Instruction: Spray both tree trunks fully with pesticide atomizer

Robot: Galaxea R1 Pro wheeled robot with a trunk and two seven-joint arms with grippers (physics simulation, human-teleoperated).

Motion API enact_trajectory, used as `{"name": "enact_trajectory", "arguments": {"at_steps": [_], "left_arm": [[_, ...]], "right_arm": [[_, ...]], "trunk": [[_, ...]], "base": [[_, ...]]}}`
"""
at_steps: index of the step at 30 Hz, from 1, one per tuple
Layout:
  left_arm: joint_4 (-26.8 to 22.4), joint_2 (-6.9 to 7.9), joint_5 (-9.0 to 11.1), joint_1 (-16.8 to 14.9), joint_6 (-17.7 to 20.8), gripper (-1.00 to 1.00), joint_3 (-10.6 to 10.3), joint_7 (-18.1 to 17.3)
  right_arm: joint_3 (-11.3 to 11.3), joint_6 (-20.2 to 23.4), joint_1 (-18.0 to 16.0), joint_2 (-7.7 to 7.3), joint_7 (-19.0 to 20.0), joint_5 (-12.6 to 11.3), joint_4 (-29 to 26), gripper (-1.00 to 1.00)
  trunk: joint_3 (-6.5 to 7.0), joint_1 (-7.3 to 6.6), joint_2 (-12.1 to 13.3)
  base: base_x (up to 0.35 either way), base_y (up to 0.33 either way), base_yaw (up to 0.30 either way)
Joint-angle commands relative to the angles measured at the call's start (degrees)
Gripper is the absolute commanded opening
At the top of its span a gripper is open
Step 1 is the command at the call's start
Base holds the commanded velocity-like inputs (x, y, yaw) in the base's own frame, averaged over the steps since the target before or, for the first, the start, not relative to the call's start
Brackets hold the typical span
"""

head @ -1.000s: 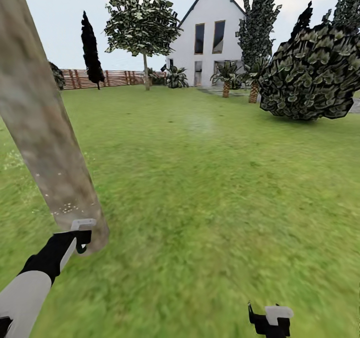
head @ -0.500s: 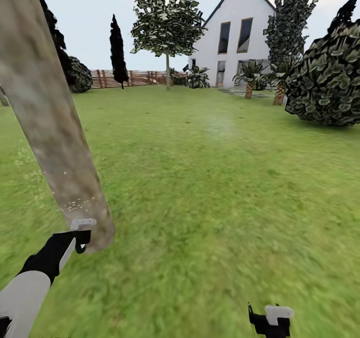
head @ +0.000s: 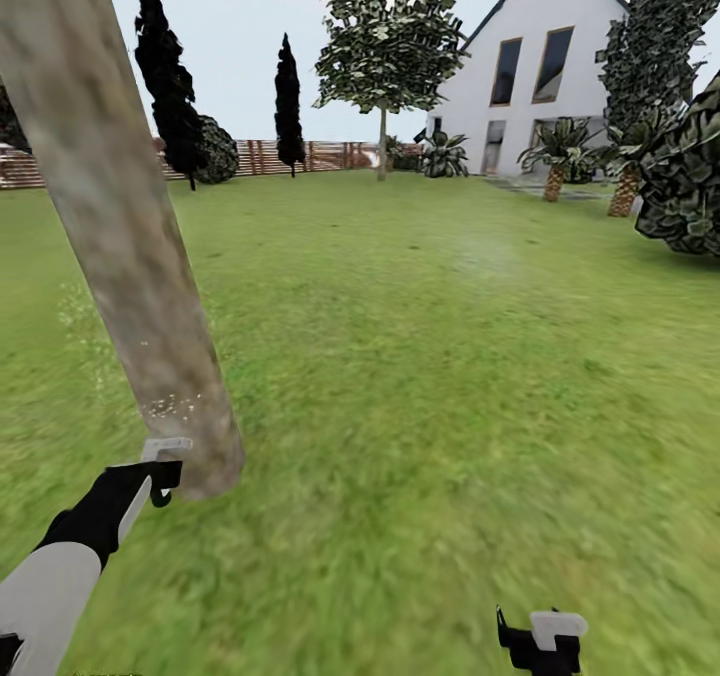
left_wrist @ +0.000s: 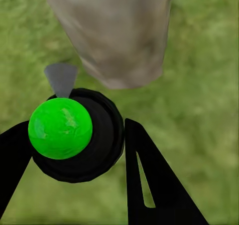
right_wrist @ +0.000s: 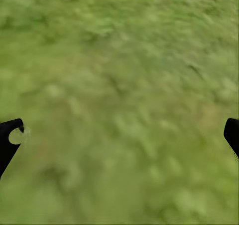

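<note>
A thick, leaning grey-brown tree trunk [head: 120,226] rises at the left of the head view, with pale specks low on it. My left gripper [head: 165,476] sits right at its base, shut on the pesticide atomizer [left_wrist: 74,135], a black round body with a bright green ball on top. The atomizer's grey nozzle [left_wrist: 60,78] points at the trunk [left_wrist: 117,30] close ahead. A second tree [head: 385,46] with a mottled green crown stands far back on the lawn. My right gripper [head: 540,641] hangs open over grass, its fingers [right_wrist: 9,137] spread wide with nothing between them.
Green lawn [head: 450,376] stretches ahead to a brown slat fence [head: 300,156] and a white house [head: 560,66]. Near-black narrow trees [head: 165,76] stand by the fence. Short palms [head: 555,151] and a big dark bush [head: 690,186] are at the right.
The whole view has swung left, so the house, bush and far tree sit further right in the picture. Both arms keep the same pose and the left gripper still holds the atomizer.
</note>
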Motion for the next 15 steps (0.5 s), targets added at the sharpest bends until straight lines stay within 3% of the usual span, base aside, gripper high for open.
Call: {"name": "enact_trajectory", "arguments": {"at_steps": [1,4,15], "left_arm": [[0.0,0.0,0.0,0.0,0.0,-1.0,0.0,0.0],[0.0,0.0,0.0,0.1,0.0,-1.0,0.0,0.0],[-0.1,-0.16,0.2,0.3,0.0,-1.0,-0.1,0.0]], "right_arm": [[0.0,0.0,0.0,0.0,0.0,0.0,0.0,1.0],[0.0,0.0,0.0,0.0,0.0,0.0,0.0,1.0],[0.0,0.0,0.0,0.0,0.0,0.0,0.0,1.0]], "trunk": [[0.0,0.0,0.0],[0.0,0.0,0.0],[0.0,0.0,0.0]], "base": [[0.169,-0.245,0.277],[0.136,-0.197,0.277],[0.013,-0.009,0.277]]}}
